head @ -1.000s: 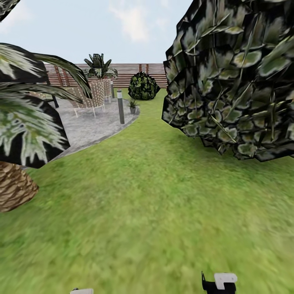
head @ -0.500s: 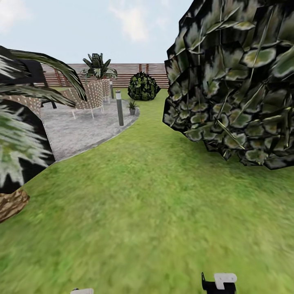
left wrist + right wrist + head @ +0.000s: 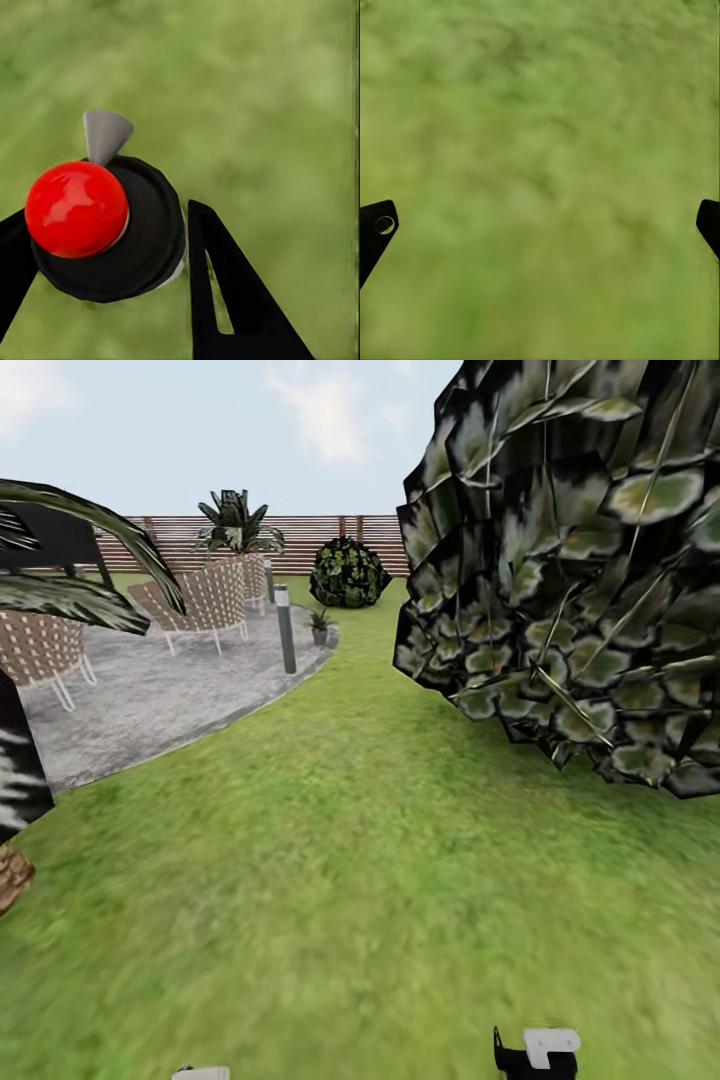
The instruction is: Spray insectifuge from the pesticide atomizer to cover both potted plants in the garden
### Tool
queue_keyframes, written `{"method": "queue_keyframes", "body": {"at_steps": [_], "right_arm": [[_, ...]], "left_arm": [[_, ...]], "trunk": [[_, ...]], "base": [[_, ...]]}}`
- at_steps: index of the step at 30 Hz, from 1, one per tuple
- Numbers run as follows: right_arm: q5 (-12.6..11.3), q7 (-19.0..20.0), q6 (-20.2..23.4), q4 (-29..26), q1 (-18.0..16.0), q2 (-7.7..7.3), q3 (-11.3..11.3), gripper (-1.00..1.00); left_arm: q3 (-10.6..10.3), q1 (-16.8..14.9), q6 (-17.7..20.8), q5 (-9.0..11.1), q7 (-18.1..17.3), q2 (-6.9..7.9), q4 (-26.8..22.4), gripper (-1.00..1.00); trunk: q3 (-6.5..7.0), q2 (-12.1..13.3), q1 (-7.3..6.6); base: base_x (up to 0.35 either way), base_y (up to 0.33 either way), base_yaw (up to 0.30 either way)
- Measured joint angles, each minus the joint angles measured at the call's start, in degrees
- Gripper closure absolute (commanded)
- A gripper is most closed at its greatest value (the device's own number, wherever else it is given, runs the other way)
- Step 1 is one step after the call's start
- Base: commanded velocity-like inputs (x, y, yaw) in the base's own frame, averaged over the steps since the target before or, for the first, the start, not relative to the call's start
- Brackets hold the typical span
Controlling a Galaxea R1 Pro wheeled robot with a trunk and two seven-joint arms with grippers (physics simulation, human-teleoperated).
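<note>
Left gripper (image 3: 105, 219) clamps the black-capped, red-buttoned pesticide atomizer (image 3: 146, 247), right gripper (image 3: 540, 225) gapes empty; we judge the next move is driving to the small green potted plant (image 3: 320, 622).

Left hand (image 3: 105, 247): flat black tapered fingers (image 3: 232, 300), one with a long triangular cut-out. Right hand (image 3: 540, 225): matching black fingertips (image 3: 375, 229), one bearing a small round hole. Head view shows black-and-white housings at both arms' ends.
</note>
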Motion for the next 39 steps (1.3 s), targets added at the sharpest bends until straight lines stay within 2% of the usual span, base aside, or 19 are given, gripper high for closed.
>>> {"method": "queue_keyframes", "body": {"at_steps": [8,23,39], "right_arm": [[0.0,0.0,0.0,0.0,0.0,0.0,0.0,-1.0],[0.0,-0.1,0.0,0.0,0.0,0.01,0.0,-1.0],[0.1,0.3,0.0,0.1,0.0,-0.08,0.1,-1.0]], "left_arm": [[0.0,0.0,0.0,0.0,0.0,0.0,0.0,1.0],[0.0,0.0,0.0,0.1,0.0,0.09,0.0,1.0],[0.0,0.0,0.0,0.1,0.0,0.09,0.0,1.0]], "trunk": [[0.0,0.0,0.0],[0.0,0.0,0.0],[0.0,0.0,0.0]], "base": [[0.319,-0.171,0.023],[0.326,-0.117,0.249],[0.338,-0.008,0.013]]}}
